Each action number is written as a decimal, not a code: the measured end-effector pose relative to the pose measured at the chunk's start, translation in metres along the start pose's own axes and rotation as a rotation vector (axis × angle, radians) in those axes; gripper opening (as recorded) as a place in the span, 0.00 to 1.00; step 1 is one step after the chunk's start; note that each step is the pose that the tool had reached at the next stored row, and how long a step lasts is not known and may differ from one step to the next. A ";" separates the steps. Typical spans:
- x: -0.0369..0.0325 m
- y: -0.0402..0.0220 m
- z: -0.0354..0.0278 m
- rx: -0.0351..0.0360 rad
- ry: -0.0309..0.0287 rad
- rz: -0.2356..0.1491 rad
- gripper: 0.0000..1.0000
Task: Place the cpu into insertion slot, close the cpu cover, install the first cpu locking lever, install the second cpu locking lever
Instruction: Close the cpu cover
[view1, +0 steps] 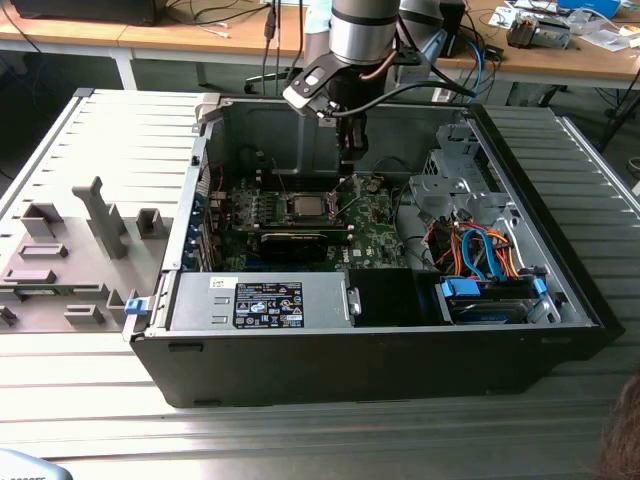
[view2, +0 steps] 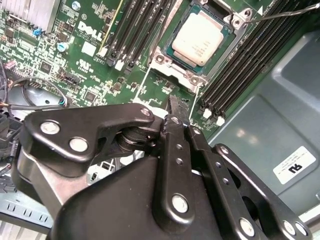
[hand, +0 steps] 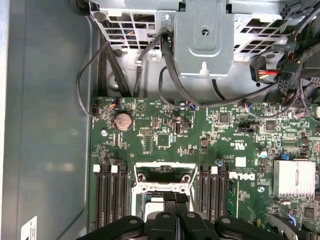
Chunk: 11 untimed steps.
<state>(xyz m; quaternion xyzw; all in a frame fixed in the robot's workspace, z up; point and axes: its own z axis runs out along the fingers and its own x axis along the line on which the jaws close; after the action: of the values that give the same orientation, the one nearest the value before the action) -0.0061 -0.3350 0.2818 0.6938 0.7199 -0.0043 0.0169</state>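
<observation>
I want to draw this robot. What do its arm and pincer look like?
The arm is a fat, shiny silver tube with a dark collar and a black cable looping off it. The pincer is black, built from flat linked bars pinned with round silver bolts.

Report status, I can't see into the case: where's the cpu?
Gripper over board near socket, jaws shut, empty. Cpu seated in slot. Nothing in the way.

A grey ribbed metal counter (view1: 330, 440) carries an open black computer case (view1: 380, 350), which lies on its side with its inside facing up. Just beside the case, on the exterior view's left, a grey panel (view1: 110, 190) with plastic brackets lies flat.
</observation>
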 end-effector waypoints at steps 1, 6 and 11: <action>0.0000 0.0009 0.0000 0.0000 -0.0001 0.000 0.11; -0.0001 0.0033 0.0001 0.0000 0.0000 0.000 0.11; -0.0002 0.0056 0.0002 0.0000 -0.0001 0.000 0.11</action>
<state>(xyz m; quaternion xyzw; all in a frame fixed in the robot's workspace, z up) -0.0005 -0.3350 0.2817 0.6938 0.7199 -0.0044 0.0169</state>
